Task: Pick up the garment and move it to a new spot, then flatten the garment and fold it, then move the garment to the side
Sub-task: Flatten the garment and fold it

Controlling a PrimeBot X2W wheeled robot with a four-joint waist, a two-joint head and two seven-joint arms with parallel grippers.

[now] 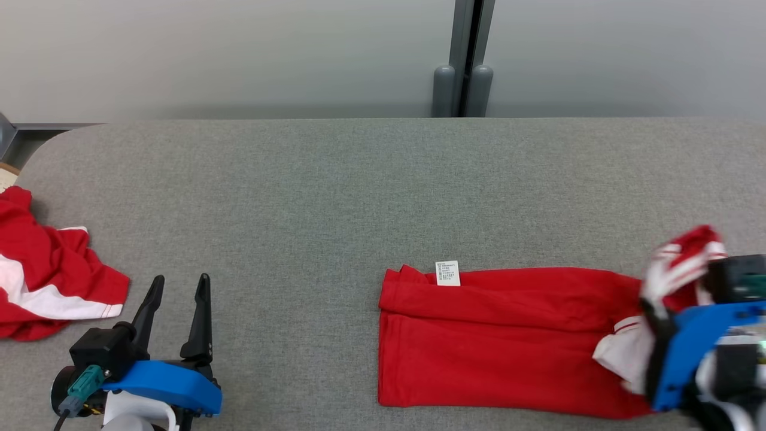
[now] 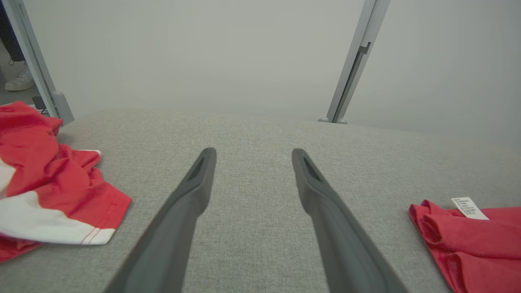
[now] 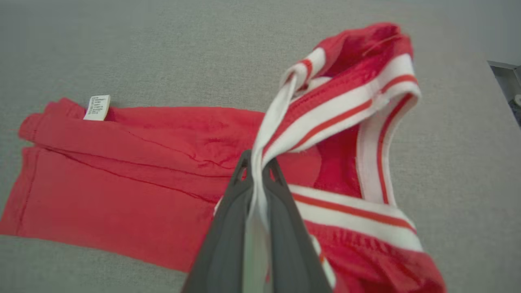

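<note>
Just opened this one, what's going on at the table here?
The right gripper is shut on the striped end of a red garment, holding that end raised while the rest lies flat on the grey table, apparently folded lengthwise, its white label showing. The left gripper is open and empty, over bare table. A second red-and-white garment lies crumpled at the table's left edge.

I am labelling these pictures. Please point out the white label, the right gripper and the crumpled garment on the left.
white label [image 1: 447,273], head view, its middle.
right gripper [image 3: 258,162], right wrist view, between its fingertips.
crumpled garment [image 1: 54,266], head view, its red upper part.
</note>
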